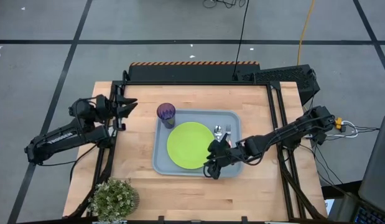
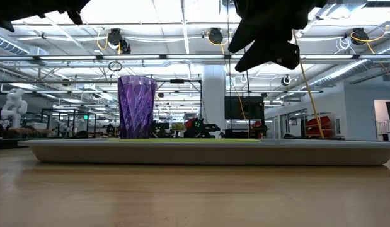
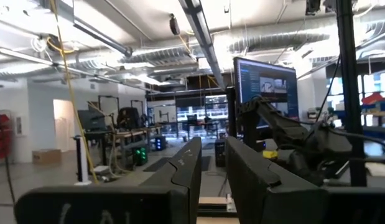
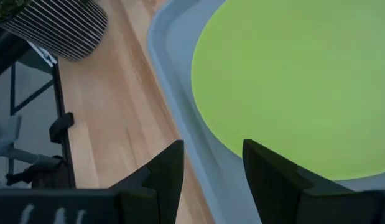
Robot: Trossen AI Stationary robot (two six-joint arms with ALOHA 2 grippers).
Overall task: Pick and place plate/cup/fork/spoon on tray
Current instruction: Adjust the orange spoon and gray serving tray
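Tableware is gathered on the large grey-blue rectangular tray with rounded corners and a raised rim [image 1: 162, 163], which lies at the centre of the pale wooden table [image 1: 136, 186] in the high view. A flat round lime-green plate [image 1: 189, 145] fills the tray's middle, a small translucent purple tumbler cup [image 1: 166, 114] stands upright at the tray's upper-left corner, just beside the plate's edge, and two slim orange-handled utensils lie side by side along the tray's right part: the spoon with its silver oval bowl [image 1: 217, 131] nearer the plate, the fork with its silver tined head [image 1: 227, 130] to its right. Their handles run down under the right gripper [image 1: 212, 169], which hangs over the tray's lower-right corner, just below and right of the plate. In the right wrist view its two dark fingers [image 4: 164, 174] stand parted with nothing between them, above the tray's rim and the plate's edge [image 4: 292, 74]. In the low view this gripper [image 2: 265, 39] is clearly above the tray [image 2: 207, 153], with the cup [image 2: 136, 106] upright at left. The left gripper [image 1: 127, 107] waits at the table's upper-left edge, well apart from the tray, its fingers [image 3: 180, 174] a little apart and empty. A potted plant in a striped pot [image 1: 112, 200] sits at the lower-left corner.
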